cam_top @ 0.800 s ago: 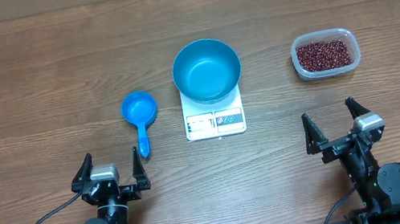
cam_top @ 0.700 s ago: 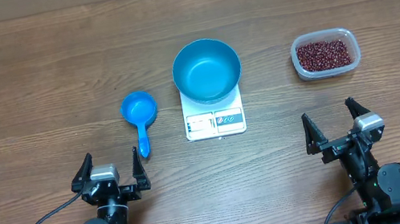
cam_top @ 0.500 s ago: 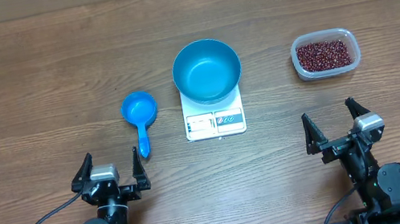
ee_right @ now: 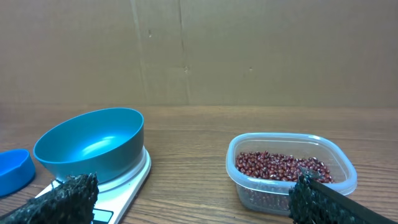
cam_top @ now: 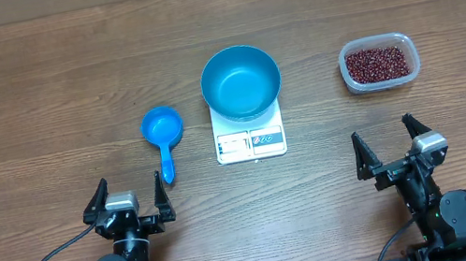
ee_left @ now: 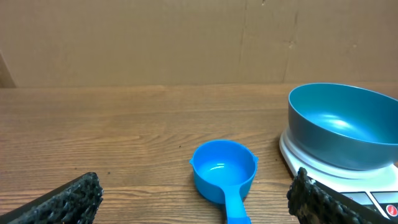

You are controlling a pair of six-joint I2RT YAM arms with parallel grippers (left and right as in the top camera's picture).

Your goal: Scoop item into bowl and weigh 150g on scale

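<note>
Overhead, beans (cam_top: 378,63) lie well ahead of the right hand (cam_top: 381,129), its jaws wide.

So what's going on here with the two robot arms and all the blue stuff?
Nothing is being handled yet. The left gripper and the right gripper are both open and empty at the near edge of the table. The blue bowl stands empty on the white scale. An empty blue scoop lies to its left, and the beans are in a clear tub to its right.
</note>
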